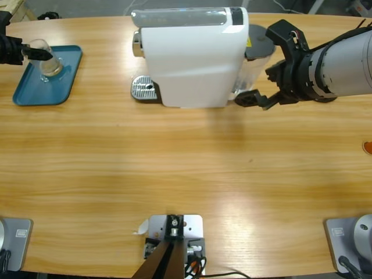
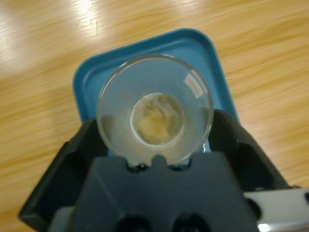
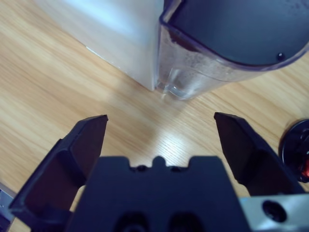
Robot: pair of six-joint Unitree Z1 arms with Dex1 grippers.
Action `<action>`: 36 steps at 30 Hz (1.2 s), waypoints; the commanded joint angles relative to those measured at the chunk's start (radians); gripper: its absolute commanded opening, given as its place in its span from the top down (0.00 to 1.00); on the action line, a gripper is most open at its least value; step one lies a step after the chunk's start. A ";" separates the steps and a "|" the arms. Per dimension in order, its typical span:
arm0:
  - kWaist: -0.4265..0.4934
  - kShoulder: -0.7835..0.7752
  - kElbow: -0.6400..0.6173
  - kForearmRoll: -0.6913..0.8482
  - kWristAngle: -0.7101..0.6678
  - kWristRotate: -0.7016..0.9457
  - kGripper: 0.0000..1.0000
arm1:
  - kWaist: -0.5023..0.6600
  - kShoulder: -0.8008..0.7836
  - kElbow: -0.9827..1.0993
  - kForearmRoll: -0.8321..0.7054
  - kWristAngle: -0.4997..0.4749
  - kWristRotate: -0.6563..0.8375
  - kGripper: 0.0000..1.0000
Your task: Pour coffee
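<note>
Wooden tabletop (image 1: 186, 174), and the white coffee machine (image 1: 192, 58) stands at its far edge. Well to the machine's left, one blue tray (image 2: 203, 53); on it, between the left claw's open jaws, stands one clear glass (image 2: 154, 113) holding the coffee (image 2: 157, 118), a thin pale layer. Brewing looks done; what's left seems only drawing the left claw away from the glass. Right claw (image 3: 159, 121), jaws spread and empty, hovers beside the machine's one water tank (image 3: 203, 72).
</note>
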 commanded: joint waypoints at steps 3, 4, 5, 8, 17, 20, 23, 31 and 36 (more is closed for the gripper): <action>-0.007 -0.163 0.056 0.085 0.062 -0.079 0.00 | -0.014 -0.069 -0.049 0.074 -0.014 -0.021 0.00; -0.007 -0.215 0.067 0.109 0.069 -0.085 0.00 | -0.014 -0.088 -0.049 0.087 -0.016 -0.021 0.00; -0.007 -0.273 0.080 0.142 0.079 -0.089 0.00 | -0.014 -0.110 -0.049 0.100 -0.016 -0.021 0.00; -0.018 -0.473 0.105 0.292 0.090 -0.116 0.00 | -0.014 -0.179 -0.045 0.142 -0.022 -0.021 0.00; -0.347 -0.917 0.077 0.692 -0.033 -0.134 0.00 | -0.014 -0.354 0.001 0.233 -0.050 -0.016 0.00; -0.410 -1.023 0.042 0.822 -0.037 -0.179 0.00 | -0.014 -0.438 0.012 0.252 -0.077 -0.032 0.00; -0.420 -1.123 0.021 0.948 -0.049 -0.209 0.00 | -0.016 -0.484 0.050 0.279 -0.094 -0.052 0.00; -0.421 -1.209 0.103 0.980 -0.104 -0.230 0.00 | -0.016 -0.544 0.127 0.283 -0.099 -0.050 0.00; -0.421 -1.207 0.118 0.957 -0.106 -0.229 0.00 | -0.016 -0.557 0.129 0.287 -0.101 -0.051 0.00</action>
